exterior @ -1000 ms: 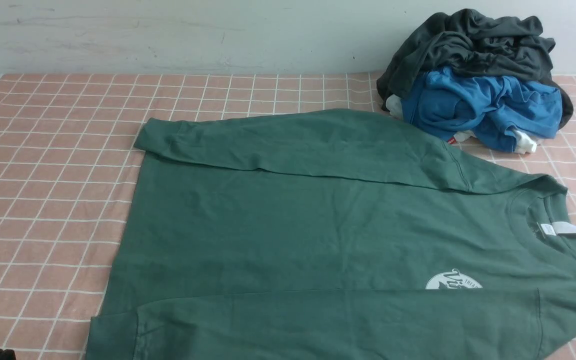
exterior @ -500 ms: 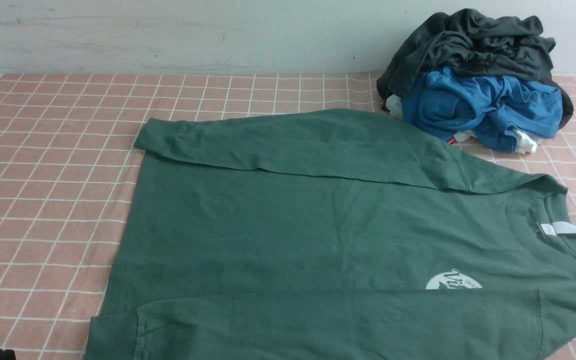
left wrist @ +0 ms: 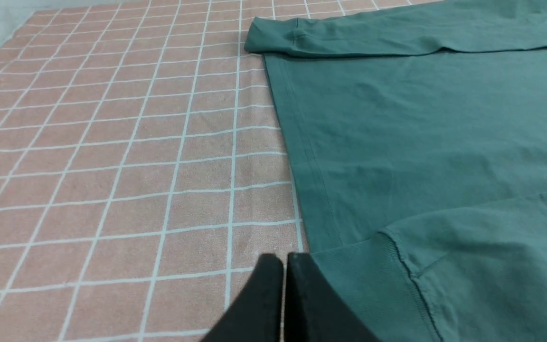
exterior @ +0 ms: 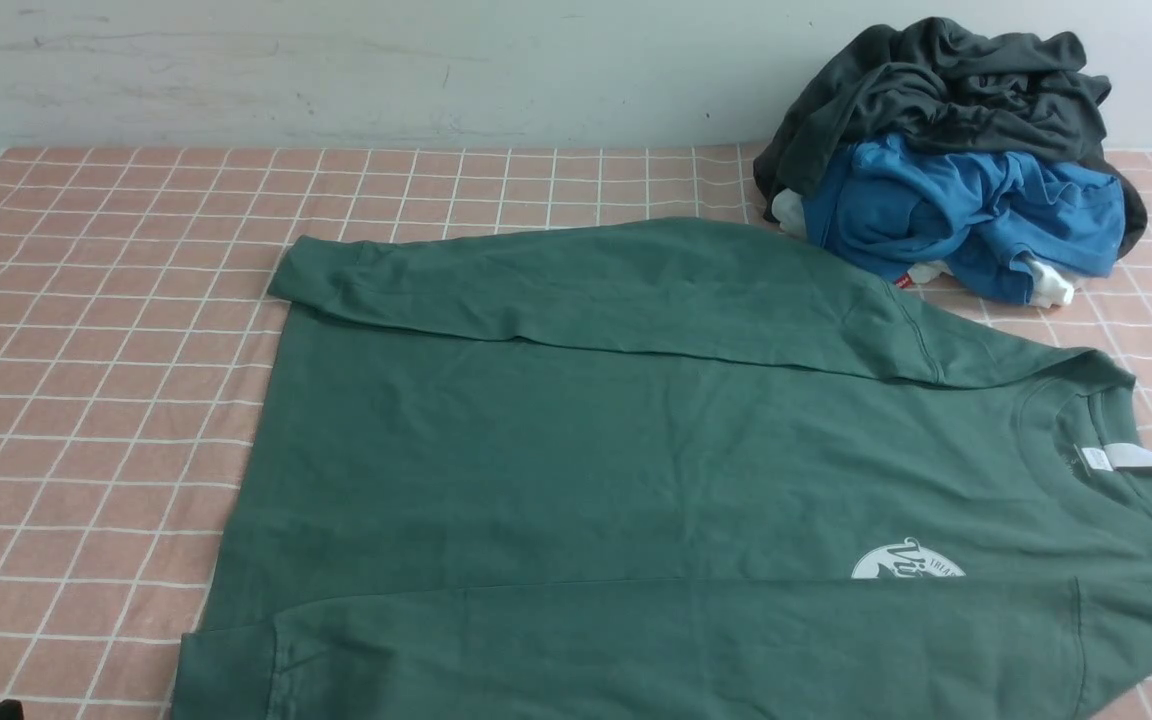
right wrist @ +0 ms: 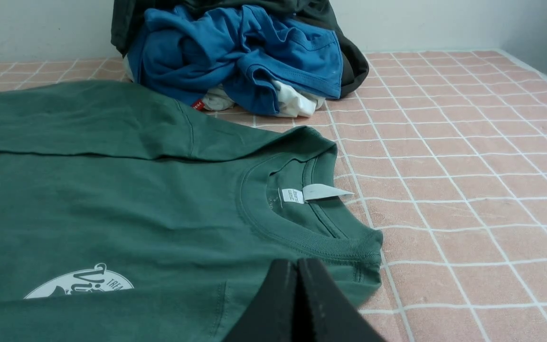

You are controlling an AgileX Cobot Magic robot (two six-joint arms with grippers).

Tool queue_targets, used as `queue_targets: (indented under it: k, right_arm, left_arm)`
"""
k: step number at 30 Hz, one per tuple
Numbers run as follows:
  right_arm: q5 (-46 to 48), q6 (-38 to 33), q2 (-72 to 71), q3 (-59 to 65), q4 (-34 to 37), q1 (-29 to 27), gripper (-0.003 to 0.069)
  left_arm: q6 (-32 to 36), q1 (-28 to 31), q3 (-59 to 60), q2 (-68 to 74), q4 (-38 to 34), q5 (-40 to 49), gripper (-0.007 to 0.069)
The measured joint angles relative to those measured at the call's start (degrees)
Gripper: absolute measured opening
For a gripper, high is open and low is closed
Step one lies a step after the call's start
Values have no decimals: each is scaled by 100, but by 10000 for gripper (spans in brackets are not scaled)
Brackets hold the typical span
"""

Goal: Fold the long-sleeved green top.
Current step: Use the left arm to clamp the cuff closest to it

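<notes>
The green long-sleeved top (exterior: 636,470) lies flat on the pink checked cloth, neck to the right, hem to the left. Both sleeves are folded in over the body, one along the far edge (exterior: 576,290), one along the near edge (exterior: 676,650). The white neck tag (exterior: 1121,457) and part of the white chest logo (exterior: 906,562) show. My left gripper (left wrist: 284,259) is shut and empty, just beside the near sleeve's cuff (left wrist: 368,280). My right gripper (right wrist: 297,263) is shut and empty, in the air short of the top's near edge.
A heap of clothes stands at the back right: a dark charcoal-grey garment (exterior: 946,80) over a bright blue one (exterior: 966,215), with some white cloth (exterior: 1046,285) under them. A pale wall runs along the back. Bare pink cloth (exterior: 96,330) lies left of the top.
The dark tip of the left arm at the front view's bottom left corner has barely moved. The top and the heap have not moved.
</notes>
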Motion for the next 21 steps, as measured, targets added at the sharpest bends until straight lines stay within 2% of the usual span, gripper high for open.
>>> queue_targets:
  k: [4, 7, 12, 16, 19, 20, 21]
  right_arm:
    - [-51, -12, 0, 0, -18, 0, -14]
    - [-528, -12, 0, 26, 38, 0, -14]
    - [-2433, 44, 0, 37, 355, 0, -14]
    - [-4173, 462, 0, 37, 479, 0, -14]
    - [-5100, 820, 0, 37, 515, 0, -14]
    - [-5140, 842, 0, 37, 515, 0, -14]
    - [-5350, 1026, 0, 37, 479, 0, -14]
  left_arm:
    - [97, 0, 9, 0, 83, -39, -3]
    - [108, 0, 43, 0, 95, -576, -3]
    - [98, 0, 43, 0, -57, -2419, -3]
    - [-41, 0, 43, 0, -276, -3974, -3]
    - [-697, 0, 43, 0, -371, -5042, -3]
    - [-758, 0, 43, 0, -371, -5101, -3]
    - [-1241, 0, 5, 0, -396, -5411, -3]
